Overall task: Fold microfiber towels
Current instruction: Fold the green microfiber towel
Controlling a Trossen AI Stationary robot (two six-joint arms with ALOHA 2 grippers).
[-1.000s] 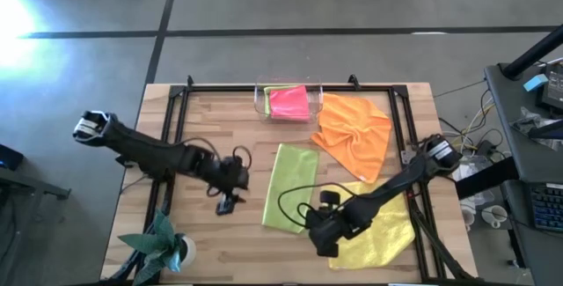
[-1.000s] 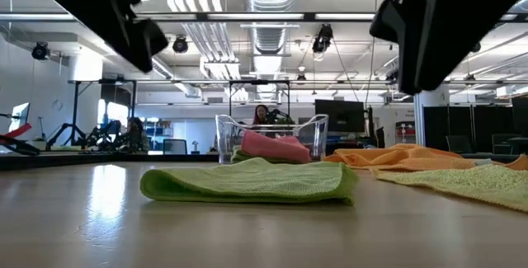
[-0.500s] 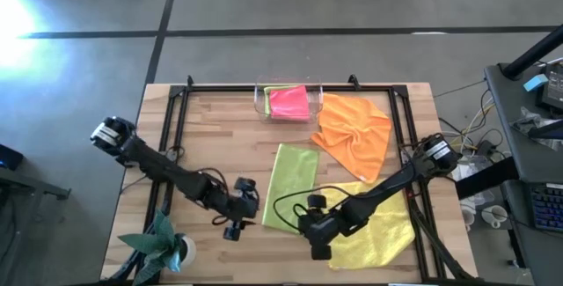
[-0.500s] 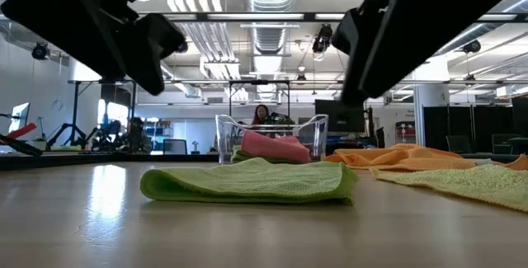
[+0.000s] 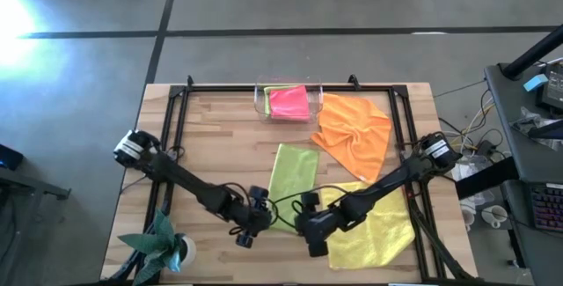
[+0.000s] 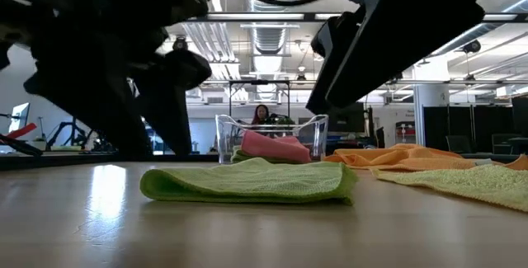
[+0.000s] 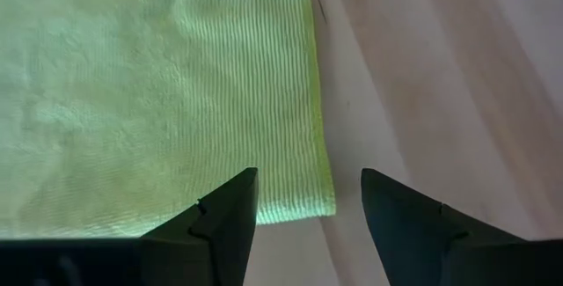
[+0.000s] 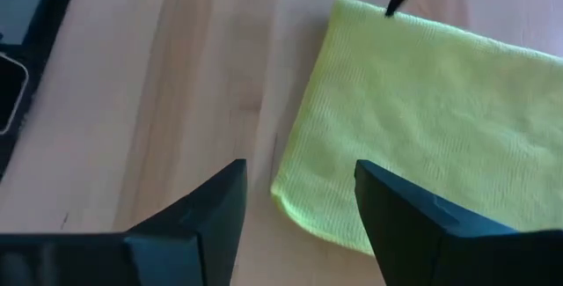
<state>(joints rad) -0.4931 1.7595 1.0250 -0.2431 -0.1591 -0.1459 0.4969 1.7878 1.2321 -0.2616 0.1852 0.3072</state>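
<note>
1. Green towel point(image 5: 292, 185): lies folded mid-bench, long axis running front-to-back. Its front end sits btwn both grippers.
2. L gripper point(image 5: 252, 223): at the towel's front-left corner, jaws spread, nothing held. Wrist view shows the corner right ahead, just off the fingertips.
3. R gripper point(image 5: 313, 230): at the front-right corner, jaws also spread, empty; corner just ahead in its wrist view too.
4. Judgement: both arms about equally near. Next move prob. needs each to drop onto its own corner and carry the front edge back along the long axis.
5. Others: orange towel point(image 5: 354, 133) and yellow towel point(image 5: 373, 224) lie unfolded to the right; pink towel point(image 5: 288, 101) in tray point(image 5: 260, 99) at back.
6. Bench point(image 5: 220, 136): wood slats, flat, bare around the green towel. Plant point(image 5: 163, 244) at front-left corner. Room: open hall behind.
</note>
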